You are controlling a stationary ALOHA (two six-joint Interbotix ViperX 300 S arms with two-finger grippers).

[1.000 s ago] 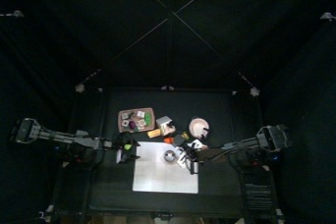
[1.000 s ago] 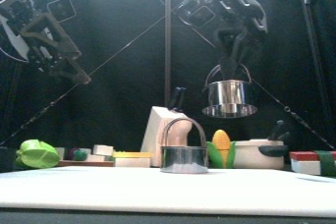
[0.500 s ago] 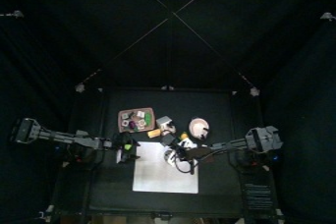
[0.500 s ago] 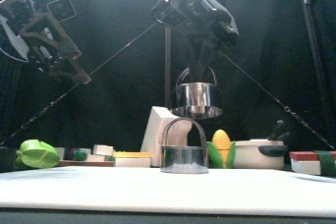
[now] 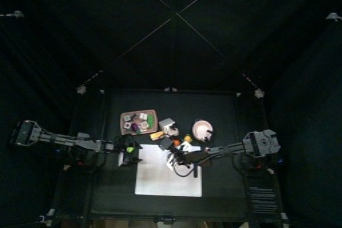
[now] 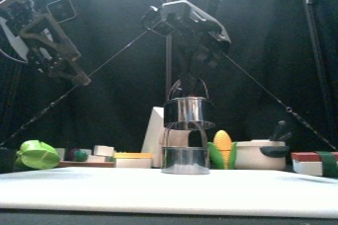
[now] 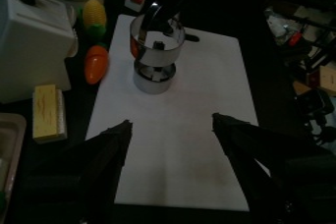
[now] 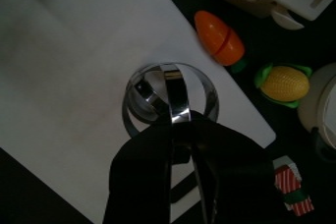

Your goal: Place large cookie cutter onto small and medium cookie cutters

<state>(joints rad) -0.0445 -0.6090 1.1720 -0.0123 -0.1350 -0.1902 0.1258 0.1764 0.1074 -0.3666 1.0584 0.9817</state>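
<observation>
Steel rings sit nearest us on the white mat [image 6: 79, 191]: the stacked cookie cutters [image 6: 185, 160] stand at its middle, and directly above them, just clear or barely touching as far as we can tell from the front view, hangs the large cookie cutter [image 6: 189, 110]. Behind them lie the corn cob [image 6: 223, 148], the green lettuce [image 6: 38, 154] and other toys along the back of the table. We judge the risk to be in the alignment: if the held ring comes down off centre or tilted, its rim could catch the lower rings' edge, knock the stack askew, or slide off beside it when released. Our right gripper [image 8: 180, 116] has its jaws partly apart, pinching the large cutter by its arched handle, seen from the wrist camera right over the stack. Our left gripper [image 7: 171, 141] rests raised at the left, jaws spread and empty.
</observation>
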